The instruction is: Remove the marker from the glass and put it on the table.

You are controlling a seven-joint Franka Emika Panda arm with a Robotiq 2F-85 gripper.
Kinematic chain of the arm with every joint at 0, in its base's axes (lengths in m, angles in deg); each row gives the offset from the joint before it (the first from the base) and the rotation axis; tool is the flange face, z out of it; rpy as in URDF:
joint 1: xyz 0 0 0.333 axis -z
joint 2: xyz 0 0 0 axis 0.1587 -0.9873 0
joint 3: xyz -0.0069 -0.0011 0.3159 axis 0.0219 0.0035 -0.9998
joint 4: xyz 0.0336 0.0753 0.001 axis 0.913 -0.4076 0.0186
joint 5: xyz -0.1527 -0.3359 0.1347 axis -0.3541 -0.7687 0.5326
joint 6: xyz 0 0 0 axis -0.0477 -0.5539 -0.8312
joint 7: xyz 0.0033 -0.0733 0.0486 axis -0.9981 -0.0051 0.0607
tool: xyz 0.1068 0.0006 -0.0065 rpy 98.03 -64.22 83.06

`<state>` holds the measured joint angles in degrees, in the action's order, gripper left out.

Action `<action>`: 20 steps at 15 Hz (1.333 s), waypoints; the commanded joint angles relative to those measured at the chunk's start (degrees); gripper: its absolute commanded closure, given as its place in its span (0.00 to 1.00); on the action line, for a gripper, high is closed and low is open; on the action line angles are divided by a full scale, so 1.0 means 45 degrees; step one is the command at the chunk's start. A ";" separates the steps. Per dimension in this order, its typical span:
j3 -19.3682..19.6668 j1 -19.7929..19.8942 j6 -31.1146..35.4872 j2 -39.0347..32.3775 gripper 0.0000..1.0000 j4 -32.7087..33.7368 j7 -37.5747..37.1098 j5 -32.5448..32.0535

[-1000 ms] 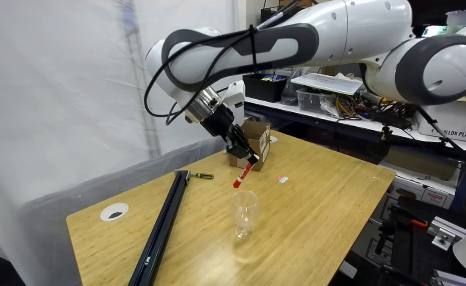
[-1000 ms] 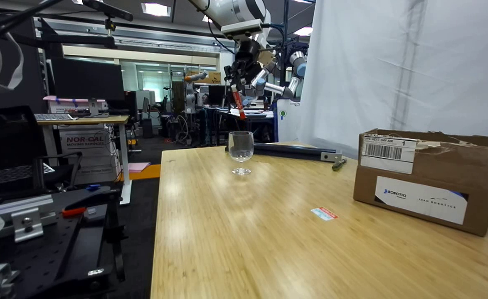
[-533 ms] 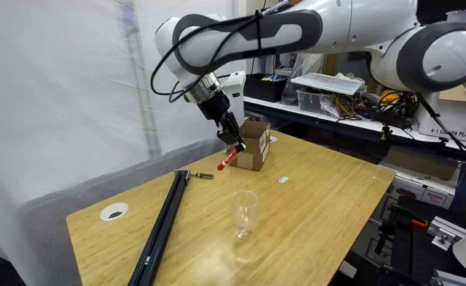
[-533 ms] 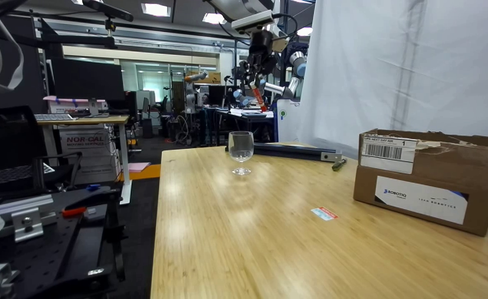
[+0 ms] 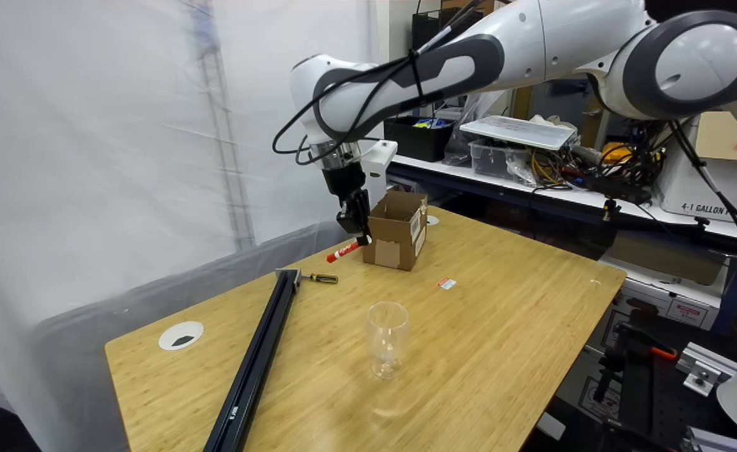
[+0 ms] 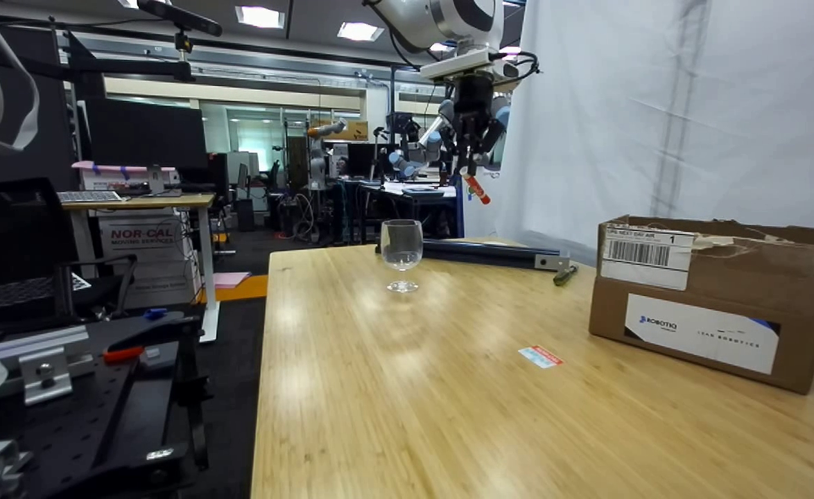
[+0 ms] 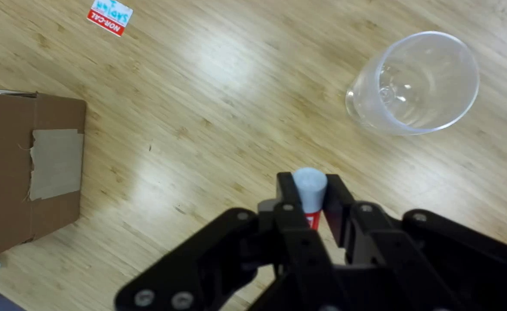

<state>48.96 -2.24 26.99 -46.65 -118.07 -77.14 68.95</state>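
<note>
My gripper is shut on the marker, a red stick with a whitish end. The wrist view shows the whitish end of the marker between the two fingertips. In an exterior view the gripper points down and the marker hangs tilted, red end lower, in the air above the table. The clear glass stands upright on the table, apart from the gripper. The glass also shows in an exterior view and in the wrist view, with nothing in it.
An open cardboard box stands close to the gripper at the table's far end in an exterior view. A long black bar lies along one table edge. A screwdriver lies beside the bar's end. A small red-white sticker is on the table.
The gripper has moved away from the glass with the marker, towards the screwdriver and box side. It has turned more upright and come lower. The marker now slants closer to flat. The glass has not moved.
</note>
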 commanded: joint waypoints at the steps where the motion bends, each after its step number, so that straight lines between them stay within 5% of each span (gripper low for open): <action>1: -0.0168 0.0684 0.2165 0.1592 0.95 -0.3102 -0.0298 0.0538; 12: 0.0258 0.1724 0.7269 0.5257 0.95 -1.0215 0.0414 0.2044; 20: 0.0484 0.2326 0.9234 0.6754 0.95 -1.3062 0.1304 0.2890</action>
<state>51.26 7.34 64.60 -19.25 -172.45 -73.79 79.56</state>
